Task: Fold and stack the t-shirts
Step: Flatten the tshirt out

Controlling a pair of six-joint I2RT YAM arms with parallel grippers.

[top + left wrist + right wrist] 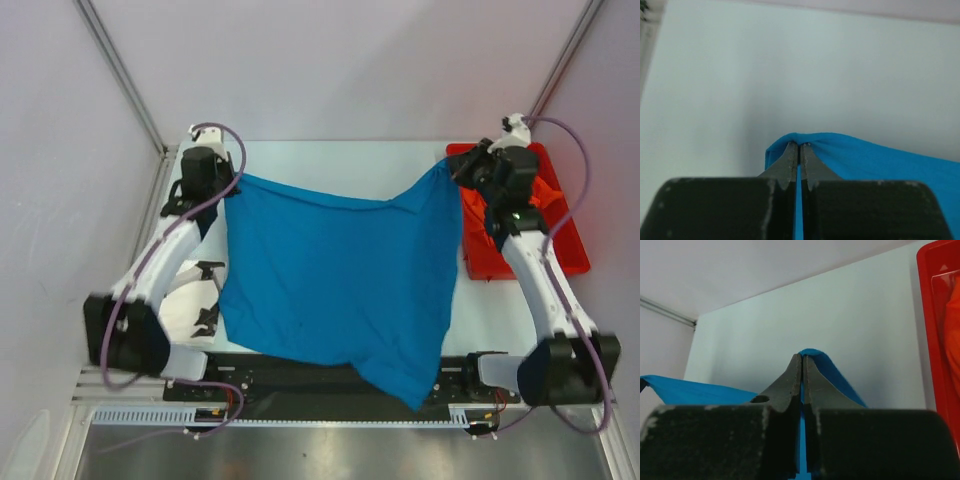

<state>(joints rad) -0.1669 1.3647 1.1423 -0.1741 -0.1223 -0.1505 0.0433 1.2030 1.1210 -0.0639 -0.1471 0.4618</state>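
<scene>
Pale walls close in a white table, and over it we hold the blue shirt stretched between both arms. Our left gripper pinches one far corner and our right gripper the other, each clamped tight on the cloth. The near end drapes past the table's front edge. We judge it light, limp and prone to sag, so corners and hems make the best holds.

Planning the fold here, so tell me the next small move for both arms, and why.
Probably lower both grippers together to lay the blue t-shirt flat. The left gripper and right gripper each pinch a far corner, the cloth sags between them, and its near corner drapes past the near edge of the table.
</scene>
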